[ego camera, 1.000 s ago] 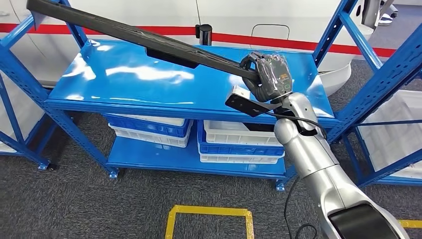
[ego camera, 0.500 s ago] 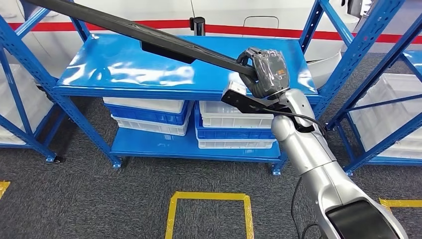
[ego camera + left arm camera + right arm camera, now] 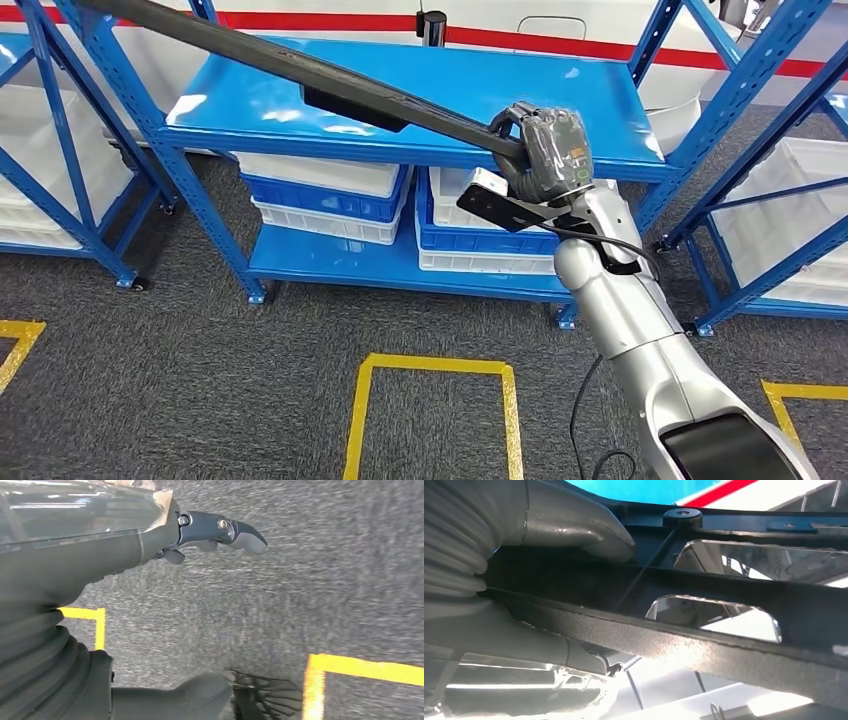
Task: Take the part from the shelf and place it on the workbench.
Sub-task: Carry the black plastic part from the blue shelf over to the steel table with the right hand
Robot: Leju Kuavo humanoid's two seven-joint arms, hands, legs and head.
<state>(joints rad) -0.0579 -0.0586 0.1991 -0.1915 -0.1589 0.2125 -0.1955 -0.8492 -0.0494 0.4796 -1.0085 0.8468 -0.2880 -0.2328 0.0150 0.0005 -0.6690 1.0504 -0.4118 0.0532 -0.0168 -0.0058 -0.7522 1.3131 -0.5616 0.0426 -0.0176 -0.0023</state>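
Observation:
A long black part (image 3: 300, 70) slants from the upper left down to my right hand (image 3: 545, 150), which grips its lower end above the front right of the blue shelf (image 3: 420, 105). The part is lifted clear of the shelf top. In the right wrist view the thumb (image 3: 574, 522) presses on the black ribbed part (image 3: 704, 630), whose cut-outs show light through. My left hand (image 3: 150, 535) hangs over grey carpet, its fingers (image 3: 235, 530) extended with nothing in them.
Blue and white bins (image 3: 330, 195) sit stacked on the lower shelf level. More blue racking stands at the left (image 3: 70, 150) and right (image 3: 760, 130). Yellow floor tape (image 3: 430, 365) marks a square on the grey carpet in front.
The whole view has shifted: the shelf now sits farther up and right, with more floor visible. My right hand still holds the part, in much the same pose.

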